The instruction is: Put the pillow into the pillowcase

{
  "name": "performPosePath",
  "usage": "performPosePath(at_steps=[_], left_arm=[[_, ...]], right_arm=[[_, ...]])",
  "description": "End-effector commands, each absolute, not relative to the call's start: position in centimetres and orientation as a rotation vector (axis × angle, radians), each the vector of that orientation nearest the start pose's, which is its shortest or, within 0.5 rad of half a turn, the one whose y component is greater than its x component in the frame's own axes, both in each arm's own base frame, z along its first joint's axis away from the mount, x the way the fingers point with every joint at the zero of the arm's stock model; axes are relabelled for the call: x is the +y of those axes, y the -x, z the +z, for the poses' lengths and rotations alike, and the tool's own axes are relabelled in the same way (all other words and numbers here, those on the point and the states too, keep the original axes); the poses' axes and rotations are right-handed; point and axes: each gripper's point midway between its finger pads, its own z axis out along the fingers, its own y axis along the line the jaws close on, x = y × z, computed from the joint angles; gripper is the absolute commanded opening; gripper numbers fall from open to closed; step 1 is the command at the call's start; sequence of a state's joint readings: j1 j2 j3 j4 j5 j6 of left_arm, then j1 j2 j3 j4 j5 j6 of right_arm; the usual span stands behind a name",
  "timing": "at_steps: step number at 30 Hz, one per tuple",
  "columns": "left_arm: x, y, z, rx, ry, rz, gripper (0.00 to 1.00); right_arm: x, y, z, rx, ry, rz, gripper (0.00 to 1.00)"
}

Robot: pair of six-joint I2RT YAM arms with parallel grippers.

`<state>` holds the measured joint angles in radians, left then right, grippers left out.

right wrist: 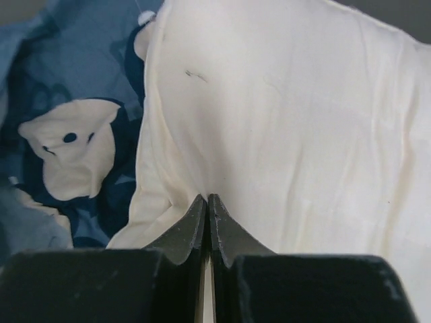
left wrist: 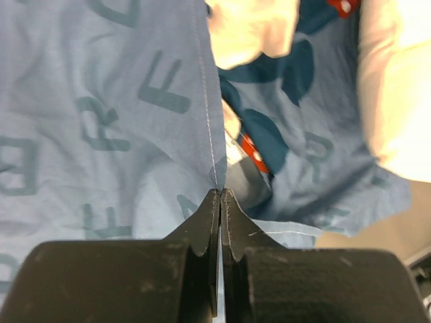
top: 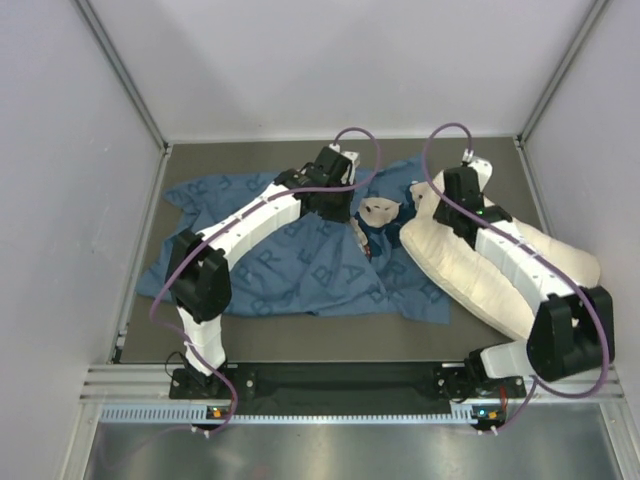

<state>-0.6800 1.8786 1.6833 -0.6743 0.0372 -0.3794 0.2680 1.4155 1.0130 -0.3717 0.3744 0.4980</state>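
L gripper (left wrist: 220,195) pinched shut on stitched hem of pillowcase (left wrist: 101,134): thin blue cloth w/ darker letters, creased, spread ahead and left of tips. R gripper (right wrist: 207,199) clamped on a fold of pillow (right wrist: 289,121): plump, cream, softly wrinkled, ahead and right of tips. Printed mouse face (right wrist: 67,145) left of R tips. Dark matte table (top: 200,160), plain pale walls (top: 300,60).
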Motion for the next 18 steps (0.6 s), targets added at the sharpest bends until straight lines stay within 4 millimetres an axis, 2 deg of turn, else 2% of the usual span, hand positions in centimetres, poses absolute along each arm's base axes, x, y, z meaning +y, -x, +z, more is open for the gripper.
performPosePath(at_steps=[1, 4, 5, 6, 7, 8, 9, 13, 15, 18], left_arm=[[-34.1, -36.3, 17.2, 2.418, -0.447, -0.645, 0.0], [-34.5, -36.3, 16.5, 2.43, -0.446, -0.658, 0.0], [-34.5, -36.4, 16.4, 2.431, -0.446, -0.655, 0.0], [-34.4, -36.4, 16.3, 2.432, -0.442, -0.651, 0.0], [-34.4, -36.4, 16.4, 2.427, -0.443, -0.652, 0.0], [-34.4, -36.4, 16.3, 2.43, -0.442, -0.649, 0.0], [-34.3, -36.5, 16.6, 2.421, -0.441, -0.646, 0.0], [-34.2, -36.6, 17.1, 2.408, -0.438, -0.638, 0.0], [-34.1, -36.5, 17.2, 2.409, -0.438, -0.633, 0.0], [-34.1, -36.6, 17.1, 2.411, -0.44, -0.631, 0.0]], right_arm=[[2.5, -36.2, 18.5, 2.124, -0.473, -0.096, 0.0], [4.3, -36.7, 21.9, 2.057, -0.404, 0.043, 0.0], [5.7, -36.7, 22.7, 2.056, -0.34, 0.129, 0.0], [6.7, -37.2, 24.4, 2.004, -0.294, 0.201, 0.0], [7.7, -37.3, 25.1, 1.987, -0.248, 0.256, 0.0], [9.5, -37.3, 25.8, 1.978, -0.168, 0.353, 0.0], [10.1, -37.7, 27.3, 1.93, -0.138, 0.391, 0.0], [13.8, -38.0, 30.2, 1.869, 0.008, 0.547, 0.0], [14.8, -38.2, 31.8, 1.825, 0.047, 0.589, 0.0], [15.9, -38.1, 32.5, 1.8, 0.095, 0.627, 0.0]])
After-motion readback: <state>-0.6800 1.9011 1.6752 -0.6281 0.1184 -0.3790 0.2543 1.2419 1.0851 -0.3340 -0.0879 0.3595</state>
